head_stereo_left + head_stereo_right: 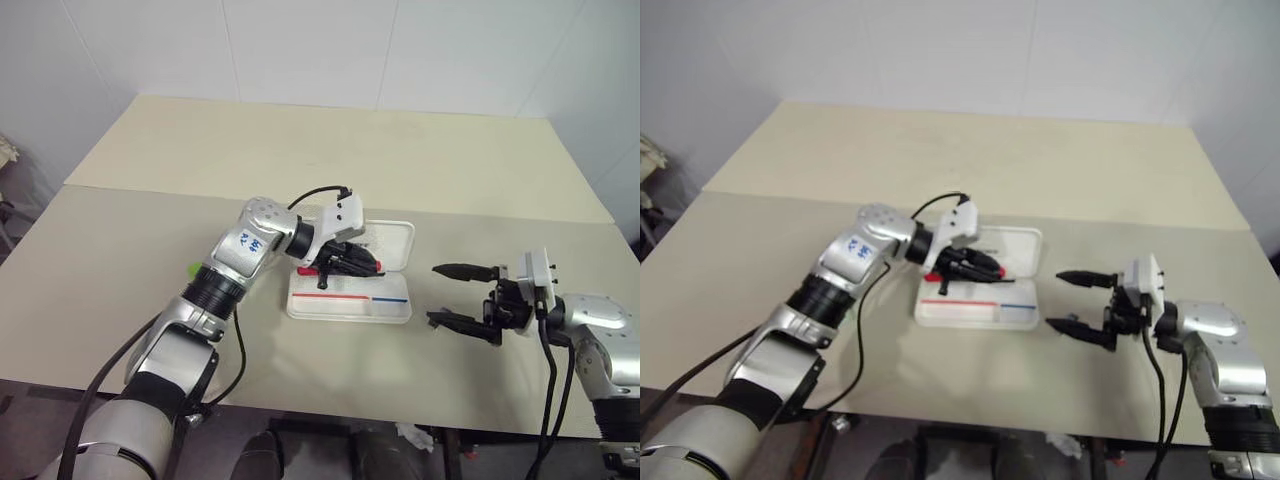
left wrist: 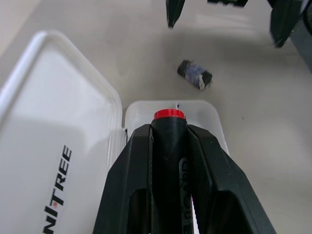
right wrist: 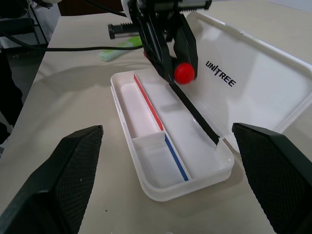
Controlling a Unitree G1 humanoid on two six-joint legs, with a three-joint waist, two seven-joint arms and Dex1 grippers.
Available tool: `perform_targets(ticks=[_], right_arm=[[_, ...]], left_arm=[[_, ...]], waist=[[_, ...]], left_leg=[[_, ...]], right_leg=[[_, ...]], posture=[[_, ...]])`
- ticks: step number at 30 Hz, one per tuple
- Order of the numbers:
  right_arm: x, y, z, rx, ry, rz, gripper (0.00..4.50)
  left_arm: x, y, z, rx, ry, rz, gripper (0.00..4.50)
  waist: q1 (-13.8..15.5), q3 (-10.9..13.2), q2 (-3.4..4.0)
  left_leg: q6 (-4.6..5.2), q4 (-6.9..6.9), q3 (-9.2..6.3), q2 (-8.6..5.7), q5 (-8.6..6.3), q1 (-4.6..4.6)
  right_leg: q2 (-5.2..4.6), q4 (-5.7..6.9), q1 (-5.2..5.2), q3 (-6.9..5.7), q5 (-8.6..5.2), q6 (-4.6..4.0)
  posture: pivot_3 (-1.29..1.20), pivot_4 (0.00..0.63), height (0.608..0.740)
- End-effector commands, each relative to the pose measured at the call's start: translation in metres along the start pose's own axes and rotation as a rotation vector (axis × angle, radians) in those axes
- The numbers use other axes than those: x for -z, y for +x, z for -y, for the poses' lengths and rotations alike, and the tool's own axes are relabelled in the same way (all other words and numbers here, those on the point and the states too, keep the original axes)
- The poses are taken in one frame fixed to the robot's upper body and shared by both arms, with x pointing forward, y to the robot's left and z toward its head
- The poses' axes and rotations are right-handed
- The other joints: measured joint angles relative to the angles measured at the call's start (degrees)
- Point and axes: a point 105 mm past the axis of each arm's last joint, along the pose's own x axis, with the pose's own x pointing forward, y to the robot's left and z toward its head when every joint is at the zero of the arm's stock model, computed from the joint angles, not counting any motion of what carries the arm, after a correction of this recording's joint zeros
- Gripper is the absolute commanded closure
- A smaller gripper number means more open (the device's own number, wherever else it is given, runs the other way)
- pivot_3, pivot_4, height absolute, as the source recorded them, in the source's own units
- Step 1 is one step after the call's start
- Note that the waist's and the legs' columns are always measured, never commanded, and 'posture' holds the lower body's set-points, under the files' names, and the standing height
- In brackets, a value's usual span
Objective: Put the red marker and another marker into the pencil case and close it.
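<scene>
The slim black-barrelled marker with the bright red cap [image 3: 184,72] is clamped between the left gripper's [image 2: 168,146] two black fingers, which are closed tight around its barrel with the cap sticking out past the tips. It hangs just above the open white hard-plastic pencil case [image 1: 348,298], over the seam where the tray meets the lid. The tray with its red and blue inner stripe lies nearest me; the lid with the dark lettering is folded flat behind it, towards twelve o'clock.

From the case, the short translucent lime-green highlighter [image 3: 117,50] lies on the pale beige desk [image 1: 120,240] off at about nine o'clock, partly behind the left forearm. The right gripper [image 1: 465,297] waits at about three o'clock from the case, well apart from it, its fingers spread wide and holding nothing. A small stubby black cylinder with a bluish-grey wrapping rests on the desk between the case and that gripper.

I judge the step in hand to be the placing of the red marker. The next move calls for lowering it into the long compartment of the tray, roughly lengthwise, and only then letting go; the highlighter and the lid remain to be dealt with.
</scene>
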Motion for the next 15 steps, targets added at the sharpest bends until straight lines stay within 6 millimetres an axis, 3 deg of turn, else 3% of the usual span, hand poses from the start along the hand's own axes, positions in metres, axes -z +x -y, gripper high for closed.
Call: perform_targets(ticks=[1,12,15], right_arm=[[-0.009,0.000,0.000,0.014,-0.044,0.018,0.00],[-0.009,0.002,0.002,0.030,-0.047,0.025,0.00],[-0.009,0.002,0.003,0.036,-0.048,0.027,0.00]], left_arm=[[-0.013,0.000,-0.005,-0.001,0.063,0.006,3.87],[-0.025,0.010,-0.009,-0.001,0.070,0.055,3.87],[-0.024,0.013,-0.011,-0.007,0.068,0.058,2.80]], waist=[[0.04,0.00,0.00],[0.05,0.00,0.00],[0.02,0.00,0.00]], left_leg=[[0.00,0.00,0.00,0.00,0.00,0.00],[0.00,0.00,0.00,0.00,0.00,-0.01],[0.00,0.00,0.00,-0.01,0.00,0.00]], right_leg=[[0.00,0.00,0.00,0.00,0.00,0.00],[0.00,0.00,0.00,0.00,0.00,0.00],[0.00,0.02,0.00,0.00,0.00,0.00]], posture=[[0.00,0.150,0.740],[0.00,0.150,0.740],[0.00,0.150,0.740]])
